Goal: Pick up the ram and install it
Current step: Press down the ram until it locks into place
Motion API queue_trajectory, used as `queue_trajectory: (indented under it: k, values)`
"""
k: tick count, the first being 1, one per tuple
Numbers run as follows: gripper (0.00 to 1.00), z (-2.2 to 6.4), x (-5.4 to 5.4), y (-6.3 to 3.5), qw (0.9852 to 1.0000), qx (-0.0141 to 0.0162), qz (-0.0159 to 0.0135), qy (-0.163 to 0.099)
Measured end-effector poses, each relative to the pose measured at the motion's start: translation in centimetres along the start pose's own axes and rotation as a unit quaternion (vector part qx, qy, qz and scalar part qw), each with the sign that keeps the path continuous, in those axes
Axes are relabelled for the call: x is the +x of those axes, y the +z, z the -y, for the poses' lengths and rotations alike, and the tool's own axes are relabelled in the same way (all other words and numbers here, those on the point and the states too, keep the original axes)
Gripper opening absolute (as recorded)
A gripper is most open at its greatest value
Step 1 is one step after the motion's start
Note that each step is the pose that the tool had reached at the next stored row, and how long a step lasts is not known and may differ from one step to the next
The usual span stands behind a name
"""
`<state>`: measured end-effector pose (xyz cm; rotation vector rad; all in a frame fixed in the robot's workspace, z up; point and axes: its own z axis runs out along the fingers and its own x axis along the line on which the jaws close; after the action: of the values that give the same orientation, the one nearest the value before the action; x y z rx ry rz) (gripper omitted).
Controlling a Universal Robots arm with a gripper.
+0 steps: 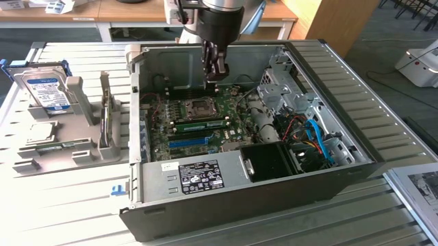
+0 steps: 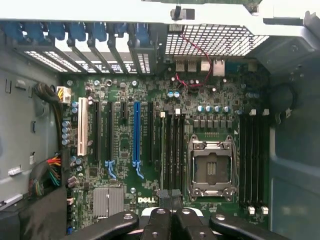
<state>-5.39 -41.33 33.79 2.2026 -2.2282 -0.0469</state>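
The ram (image 1: 198, 124) is a long narrow green stick sitting in a slot beside the CPU socket (image 1: 200, 107) on the motherboard, inside the open computer case (image 1: 356, 169). In the wrist view the ram (image 2: 163, 150) is edge-on, in the slot furthest from the socket (image 2: 210, 169) in that bank. My gripper (image 1: 215, 77) hangs inside the case above the back part of the motherboard, higher than the ram and apart from it. Its fingers (image 2: 161, 226) are pressed together, and my gripper (image 2: 170, 214) is shut with nothing between them.
A grey holder (image 1: 61, 154) at the exterior view's left carries a hard drive (image 1: 44, 92) with a blue-and-white label, a green card (image 1: 104, 120) standing on edge and a CPU chip (image 1: 41, 134). The power supply (image 1: 198, 177), drive cage (image 1: 280, 89) and cables (image 1: 311, 136) crowd the case.
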Motion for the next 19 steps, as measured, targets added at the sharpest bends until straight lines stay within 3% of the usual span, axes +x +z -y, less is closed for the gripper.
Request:
queue_trajectory:
  k: [5, 19]
  values:
    - [0.10, 0.58, -0.01, -0.01, 1.0000, 0.0000, 0.0000, 0.000]
    - [0.10, 0.60, -0.01, -0.02, 1.0000, 0.0000, 0.0000, 0.000]
